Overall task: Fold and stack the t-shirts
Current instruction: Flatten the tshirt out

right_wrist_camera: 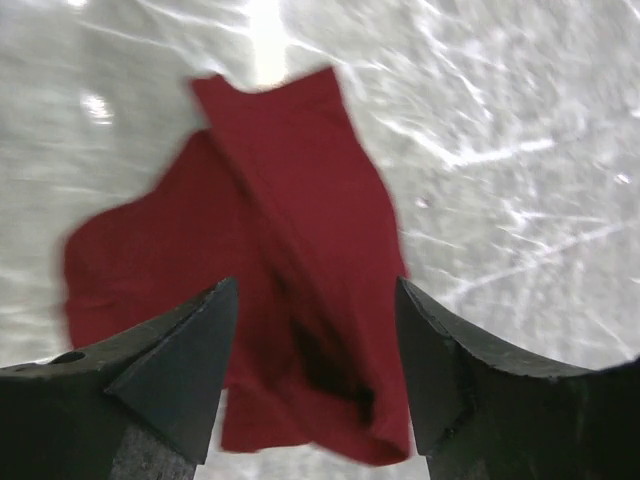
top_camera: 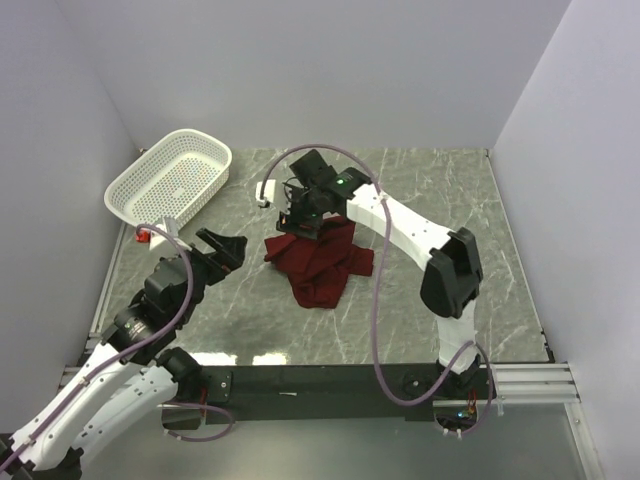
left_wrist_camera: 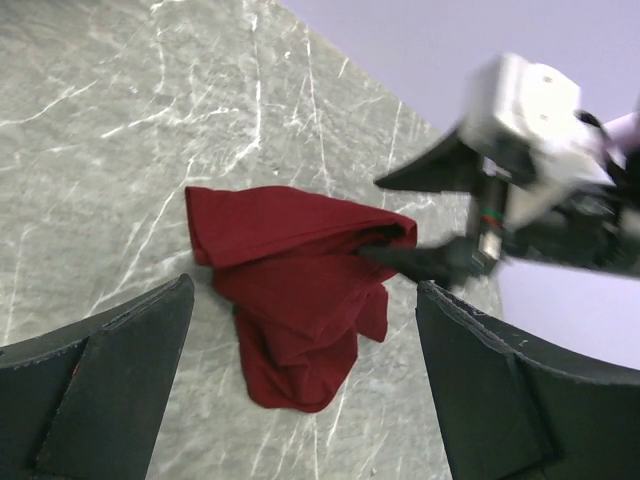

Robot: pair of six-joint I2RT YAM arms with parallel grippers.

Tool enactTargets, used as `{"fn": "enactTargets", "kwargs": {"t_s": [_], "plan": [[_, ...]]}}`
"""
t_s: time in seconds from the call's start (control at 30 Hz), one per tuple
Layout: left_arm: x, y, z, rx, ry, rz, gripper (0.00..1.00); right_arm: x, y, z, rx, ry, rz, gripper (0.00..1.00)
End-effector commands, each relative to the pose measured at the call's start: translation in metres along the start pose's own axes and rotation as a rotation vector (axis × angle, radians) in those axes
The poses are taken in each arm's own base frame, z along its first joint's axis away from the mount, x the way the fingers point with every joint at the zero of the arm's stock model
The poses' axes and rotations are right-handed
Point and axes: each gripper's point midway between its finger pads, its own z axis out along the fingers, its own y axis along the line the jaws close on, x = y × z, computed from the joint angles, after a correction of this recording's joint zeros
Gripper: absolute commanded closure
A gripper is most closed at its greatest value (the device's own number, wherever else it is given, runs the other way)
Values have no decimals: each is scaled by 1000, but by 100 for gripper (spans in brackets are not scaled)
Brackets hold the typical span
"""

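The maroon t-shirt (top_camera: 320, 262) lies crumpled in a heap on the marble table top, near the middle. It also shows in the left wrist view (left_wrist_camera: 295, 290) and the right wrist view (right_wrist_camera: 290, 200). No neck label shows. My right gripper (top_camera: 297, 217) hovers over the heap's far left end, open, with the cloth below and between its jaws (right_wrist_camera: 315, 285). My left gripper (top_camera: 228, 247) is open and empty, just left of the shirt and pointing at it (left_wrist_camera: 305, 295). The right gripper's dark fingers (left_wrist_camera: 440, 262) reach the shirt's right edge in the left wrist view.
A white perforated basket (top_camera: 170, 180) stands at the far left corner of the table. Grey walls close in the left, back and right sides. The right arm (top_camera: 400, 225) arches over the table right of the shirt.
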Motion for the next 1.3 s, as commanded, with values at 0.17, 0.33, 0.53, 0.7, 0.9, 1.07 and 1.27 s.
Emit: {"fn": "enactTargets", "kwargs": {"t_s": [0.17,0.33,0.53,0.7,0.9,1.07,1.27], "plan": [[1,11,-7,-5,-8,8,1,34,-39,5,137,169,-47,30],[4,8,-5,9,5,25,1,36,-37,12,123,167,-27,32],[6,6,-4,14,18,31,1,45,-33,24,89,197,-19,43],[6,5,-4,17,17,26,0,47,-31,28,76,197,-3,59],[7,4,-3,16,24,33,1,46,-28,31,47,187,5,62],[4,4,-5,19,17,30,1,36,-23,22,27,140,12,48],[5,2,-4,23,22,32,1,24,-17,20,0,93,20,44]]}}
